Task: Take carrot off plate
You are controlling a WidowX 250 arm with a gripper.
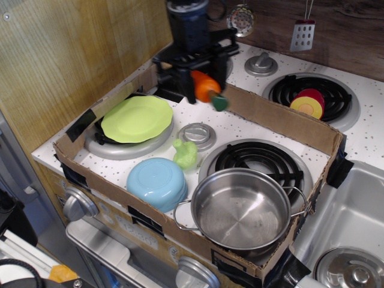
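Note:
The orange toy carrot [208, 89] with its dark green stub end hangs in the air, gripped at its upper end by my gripper [193, 77], which is shut on it. It is held above the white counter inside the cardboard frame, to the right of the plate and close to the far cardboard wall. The round lime-green plate [137, 118] lies bare on the front left burner, with nothing on it.
A cardboard frame [270, 114] walls in the work area. Inside it are a small grey metal disc [197, 134], a pale green lumpy toy [185, 153], a light blue bowl [157, 182] and a steel pot [245, 207]. A red and yellow toy [308, 102] sits on the back right burner.

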